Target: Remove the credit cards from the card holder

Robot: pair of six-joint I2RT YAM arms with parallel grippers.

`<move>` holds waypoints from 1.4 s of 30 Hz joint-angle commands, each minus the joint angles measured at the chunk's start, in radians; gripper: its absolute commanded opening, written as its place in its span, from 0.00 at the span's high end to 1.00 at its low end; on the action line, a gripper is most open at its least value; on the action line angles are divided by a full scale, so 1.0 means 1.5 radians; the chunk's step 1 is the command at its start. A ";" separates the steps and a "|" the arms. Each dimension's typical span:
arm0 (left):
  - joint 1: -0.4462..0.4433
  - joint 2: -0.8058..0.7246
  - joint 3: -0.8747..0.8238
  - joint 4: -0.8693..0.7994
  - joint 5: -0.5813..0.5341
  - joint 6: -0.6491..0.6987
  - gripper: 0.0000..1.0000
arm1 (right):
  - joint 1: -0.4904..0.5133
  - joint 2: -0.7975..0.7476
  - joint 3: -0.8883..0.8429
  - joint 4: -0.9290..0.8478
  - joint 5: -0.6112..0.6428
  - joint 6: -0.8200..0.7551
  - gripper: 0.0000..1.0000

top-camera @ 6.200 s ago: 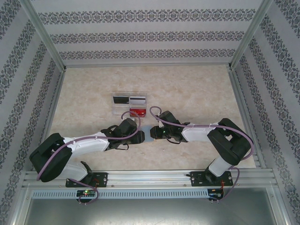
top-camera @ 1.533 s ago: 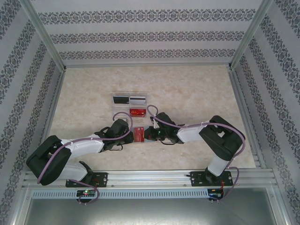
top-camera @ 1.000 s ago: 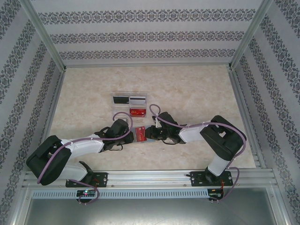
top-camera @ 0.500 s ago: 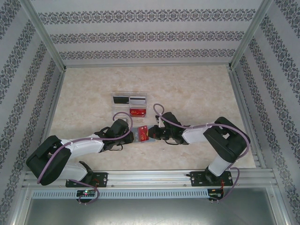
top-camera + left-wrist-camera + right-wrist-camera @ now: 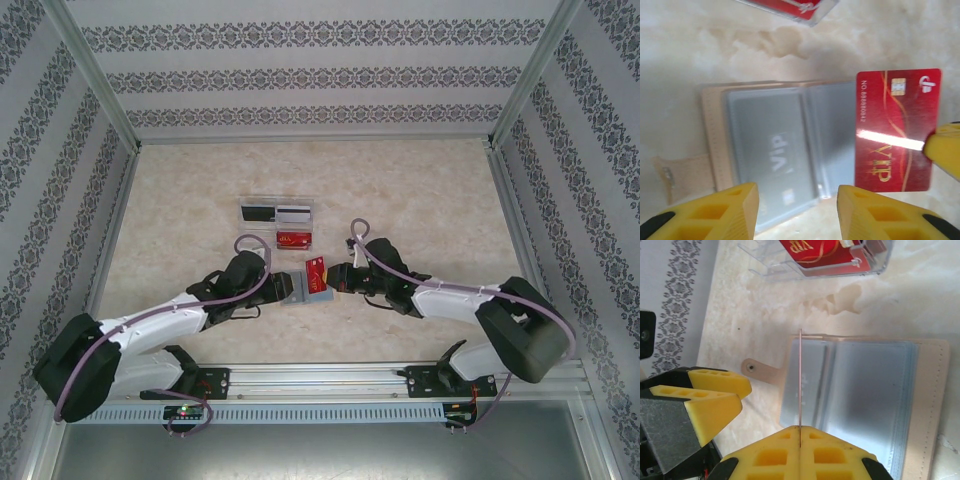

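Card holder (image 5: 765, 145) lies open on the desk (image 5: 420, 190), left gripper (image 5: 797, 207) half-spread over it, right gripper (image 5: 800, 440) clamped on a red credit card (image 5: 897, 130) beside it.

Both arms, the left arm (image 5: 150, 322) and the right arm (image 5: 450, 297), have white links with bulky black joints, a thin lilac cable (image 5: 250, 237) looping along each, black bases (image 5: 195, 380), and yellow finger pads (image 5: 735, 210) with moulded square hollows.
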 commanded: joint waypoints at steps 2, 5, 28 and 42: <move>0.004 -0.011 0.008 0.073 0.055 -0.035 0.55 | -0.001 -0.044 -0.022 0.047 -0.001 -0.017 1.00; 0.004 -0.005 0.019 0.076 0.061 -0.036 0.56 | 0.000 -0.068 -0.025 0.041 0.000 -0.026 1.00; 0.005 -0.181 -0.028 -0.139 -0.066 0.010 0.34 | 0.039 -0.051 0.313 -0.419 0.155 -0.638 1.00; 0.005 -0.289 -0.038 -0.225 -0.081 0.008 0.04 | 0.063 0.155 0.525 -0.570 0.207 -0.927 1.00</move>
